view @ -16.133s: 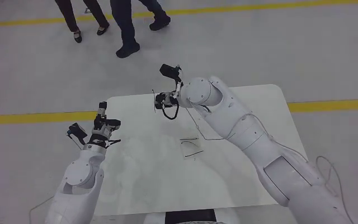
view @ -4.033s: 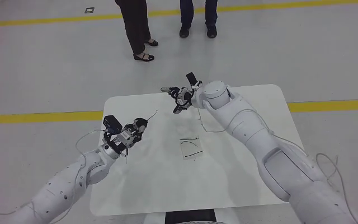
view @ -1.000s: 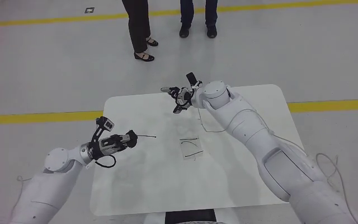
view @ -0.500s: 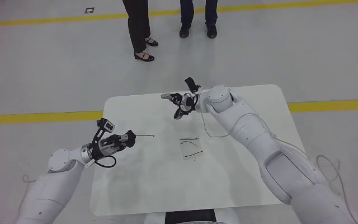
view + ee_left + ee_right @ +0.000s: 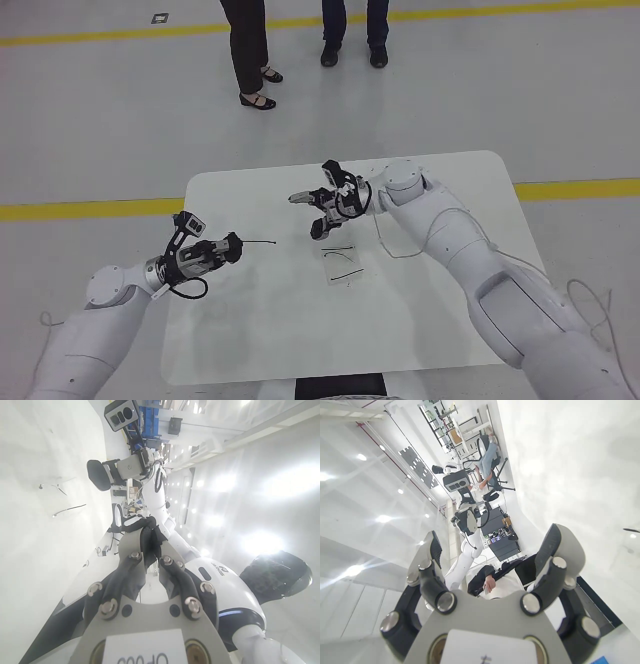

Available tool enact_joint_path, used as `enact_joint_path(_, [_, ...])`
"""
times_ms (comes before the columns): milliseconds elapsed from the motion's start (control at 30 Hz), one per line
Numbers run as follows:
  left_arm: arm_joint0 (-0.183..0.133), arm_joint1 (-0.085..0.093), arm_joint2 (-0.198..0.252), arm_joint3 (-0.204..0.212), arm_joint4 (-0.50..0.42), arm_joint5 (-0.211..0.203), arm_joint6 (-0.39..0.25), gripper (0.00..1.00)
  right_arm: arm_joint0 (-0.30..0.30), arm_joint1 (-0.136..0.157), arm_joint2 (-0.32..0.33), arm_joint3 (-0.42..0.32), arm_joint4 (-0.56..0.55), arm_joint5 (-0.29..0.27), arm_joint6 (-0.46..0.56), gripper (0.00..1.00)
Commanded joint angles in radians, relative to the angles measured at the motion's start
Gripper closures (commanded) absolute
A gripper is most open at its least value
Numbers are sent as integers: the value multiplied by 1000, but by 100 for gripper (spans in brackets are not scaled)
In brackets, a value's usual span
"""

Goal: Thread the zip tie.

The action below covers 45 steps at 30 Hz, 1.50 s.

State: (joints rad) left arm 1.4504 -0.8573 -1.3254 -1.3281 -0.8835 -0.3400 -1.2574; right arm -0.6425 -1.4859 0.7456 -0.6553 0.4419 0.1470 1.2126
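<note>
A thin black zip tie (image 5: 258, 242) sticks out sideways over the white table (image 5: 450, 310) from my left gripper (image 5: 228, 247), which is shut on its end near the table's left side. In the left wrist view the left gripper's (image 5: 150, 535) black-padded fingertips are pressed together. My right gripper (image 5: 306, 214) hovers open and empty over the table's middle back, its fingers (image 5: 548, 545) spread wide. Three loose black zip ties (image 5: 342, 260) lie on the table just in front of the right gripper. They also show in the left wrist view as zip ties (image 5: 68, 509).
The table's left edge (image 5: 190, 260) lies just beside the left gripper. A thin white cable (image 5: 385, 240) hangs along the right arm above the table.
The right gripper has swung from the table's far edge towards the middle, closer to the loose zip ties, and opened. The left gripper has moved sideways and shut on its zip tie.
</note>
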Motion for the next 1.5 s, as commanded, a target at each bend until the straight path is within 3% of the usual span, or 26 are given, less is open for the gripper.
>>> enact_joint_path(0, [0, 0, 0, 0, 0, 0, 0, 100, -31, -2, 21, -3, 76, 13, 27, 0])
enact_joint_path(167, [0, 0, 0, 0, 0, 0, 0, 100, -75, -4, 72, 23, 247, 18, 167, 0])
enact_joint_path(367, [0, 0, 0, 0, 0, 0, 0, 100, -111, -18, 58, 21, 356, 31, 177, 0])
enact_joint_path(600, [0, 0, 0, 0, 0, 0, 0, 100, -120, -41, 8, 61, 378, -10, 177, 0])
enact_joint_path(700, [0, 0, 0, 0, 0, 0, 0, 100, -106, -46, -16, 75, 336, -51, 177, 0])
enact_joint_path(900, [0, 0, 0, 0, 0, 0, 0, 100, -106, -46, -16, 75, 336, -51, 177, 0])
enact_joint_path(1100, [0, 0, 0, 0, 0, 0, 0, 100, -157, -44, -2, 16, 351, -60, 157, 0])
enact_joint_path(1167, [0, 0, 0, 0, 0, 0, 0, 100, -169, -46, -2, 12, 360, -63, 165, 50])
enact_joint_path(1400, [0, 0, 0, 0, 0, 0, 0, 100, -189, -56, -4, 10, 400, -102, 177, 71])
enact_joint_path(1467, [0, 0, 0, 0, 0, 0, 0, 100, -192, -57, -10, 7, 405, -109, 177, 71])
